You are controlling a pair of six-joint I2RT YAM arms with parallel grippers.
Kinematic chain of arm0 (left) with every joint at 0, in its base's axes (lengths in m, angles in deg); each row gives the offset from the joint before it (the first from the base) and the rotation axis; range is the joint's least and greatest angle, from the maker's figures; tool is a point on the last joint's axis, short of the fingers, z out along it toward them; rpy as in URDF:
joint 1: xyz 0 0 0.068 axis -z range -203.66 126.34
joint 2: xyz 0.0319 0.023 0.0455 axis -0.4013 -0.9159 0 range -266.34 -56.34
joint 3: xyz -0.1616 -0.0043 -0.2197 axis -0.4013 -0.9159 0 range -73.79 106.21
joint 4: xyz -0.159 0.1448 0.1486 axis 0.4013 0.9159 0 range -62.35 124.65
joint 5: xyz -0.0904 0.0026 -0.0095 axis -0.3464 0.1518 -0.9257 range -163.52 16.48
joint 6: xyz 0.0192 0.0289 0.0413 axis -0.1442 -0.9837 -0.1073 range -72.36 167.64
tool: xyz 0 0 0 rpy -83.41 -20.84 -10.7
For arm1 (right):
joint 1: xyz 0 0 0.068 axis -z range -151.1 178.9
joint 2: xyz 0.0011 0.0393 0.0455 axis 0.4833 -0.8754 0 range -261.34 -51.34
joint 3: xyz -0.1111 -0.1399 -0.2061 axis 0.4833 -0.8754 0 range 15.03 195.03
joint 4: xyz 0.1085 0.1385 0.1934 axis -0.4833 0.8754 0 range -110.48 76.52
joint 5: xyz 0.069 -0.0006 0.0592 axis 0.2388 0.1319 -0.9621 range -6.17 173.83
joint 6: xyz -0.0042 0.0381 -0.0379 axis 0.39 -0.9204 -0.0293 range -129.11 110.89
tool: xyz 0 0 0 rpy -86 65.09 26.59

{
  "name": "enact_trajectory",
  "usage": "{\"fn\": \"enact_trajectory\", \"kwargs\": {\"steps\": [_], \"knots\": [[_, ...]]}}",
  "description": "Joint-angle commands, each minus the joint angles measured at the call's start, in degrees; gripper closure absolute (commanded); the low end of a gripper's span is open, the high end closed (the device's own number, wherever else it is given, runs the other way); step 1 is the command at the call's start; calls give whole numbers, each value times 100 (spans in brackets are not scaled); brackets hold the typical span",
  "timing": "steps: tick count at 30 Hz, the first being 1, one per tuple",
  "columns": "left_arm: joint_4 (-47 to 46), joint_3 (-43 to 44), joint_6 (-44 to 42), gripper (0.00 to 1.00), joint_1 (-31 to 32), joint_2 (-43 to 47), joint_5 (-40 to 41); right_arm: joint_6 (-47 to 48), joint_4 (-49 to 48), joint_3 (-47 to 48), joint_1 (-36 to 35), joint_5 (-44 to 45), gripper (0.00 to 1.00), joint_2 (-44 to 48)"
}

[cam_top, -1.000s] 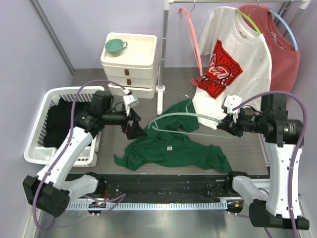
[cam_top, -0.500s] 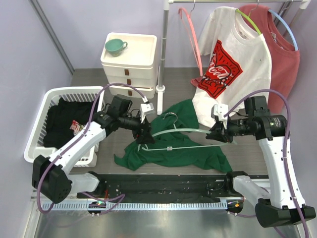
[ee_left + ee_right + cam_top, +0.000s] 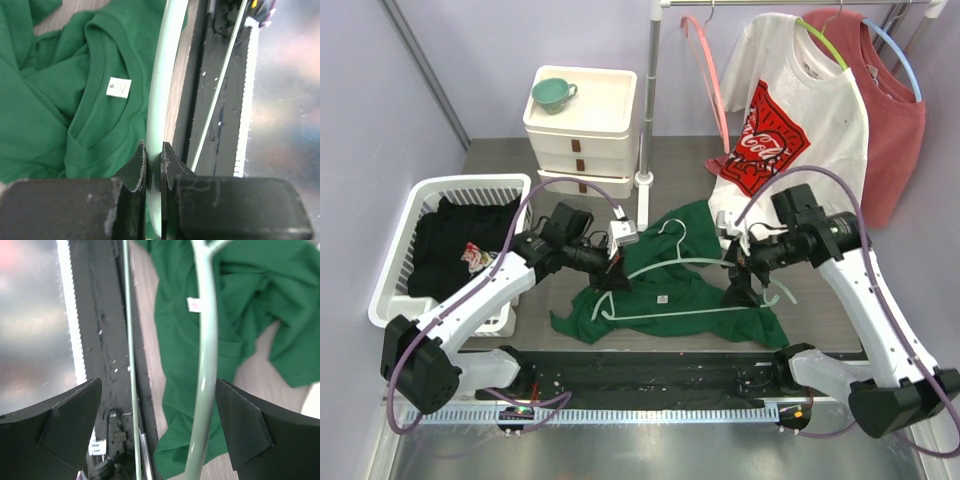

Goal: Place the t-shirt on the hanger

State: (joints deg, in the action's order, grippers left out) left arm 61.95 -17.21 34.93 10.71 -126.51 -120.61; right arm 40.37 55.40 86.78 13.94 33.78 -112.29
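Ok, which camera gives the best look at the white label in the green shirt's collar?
Left wrist: the label sits large and unobstructed inside the t-shirt collar. Right wrist shows it smaller, against the hanger arch. Top external shows only a tiny white speck.

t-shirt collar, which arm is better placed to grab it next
Right: the right gripper is open and free over the t-shirt. The left gripper is shut on the hanger, so it looks busy.
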Motion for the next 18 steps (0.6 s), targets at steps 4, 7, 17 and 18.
{"fn": "enact_trajectory", "kwargs": {"steps": [4,7,17,18], "knots": [[59,284,-469,100,544,205,1297,-368,-240,586,-920,609,8,-698],[6,284,-557,100,711,241,1806,-395,-161,797,-1088,540,16,-1059],[-319,108,-768,100,878,513,2090,-184,24,736,-1149,-111,34,-1877],[-337,91,-812,100,887,557,2081,-184,-2,701,-1149,-146,35,-1912]]}}
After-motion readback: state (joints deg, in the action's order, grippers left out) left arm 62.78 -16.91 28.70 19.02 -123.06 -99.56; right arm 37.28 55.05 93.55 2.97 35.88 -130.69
